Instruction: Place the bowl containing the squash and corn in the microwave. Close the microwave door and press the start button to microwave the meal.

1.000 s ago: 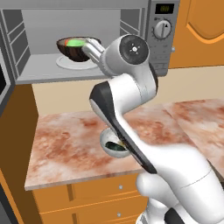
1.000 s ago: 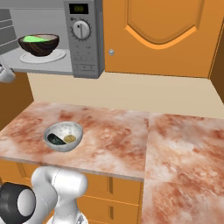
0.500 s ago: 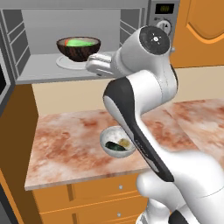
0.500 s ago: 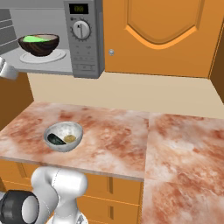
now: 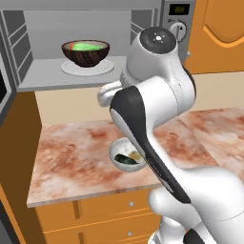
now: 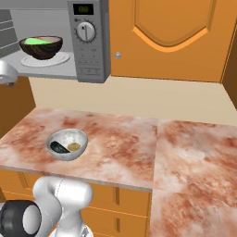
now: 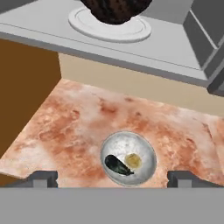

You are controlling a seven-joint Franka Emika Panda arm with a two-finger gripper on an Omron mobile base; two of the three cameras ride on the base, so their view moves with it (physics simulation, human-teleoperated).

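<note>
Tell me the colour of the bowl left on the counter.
Pale grey bowl, speckled; clearest in the hand view.

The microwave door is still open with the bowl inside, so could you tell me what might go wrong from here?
The brown bowl sits on the turntable plate well inside the microwave, so a fast-closing door shouldn't nudge it. The gripper hangs over the grey bowl on the counter; swinging toward the door could knock it.

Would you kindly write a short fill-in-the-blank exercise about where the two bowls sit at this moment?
1. The dark brown bowl rests on the white ____ inside the microwave.
2. The microwave's door is ____.
3. The pale grey bowl sits on the marbled ____.
4. Beside the yellowish lump, that bowl holds a dark ____ vegetable.

Missing words: turntable plate; open; counter; green
</note>
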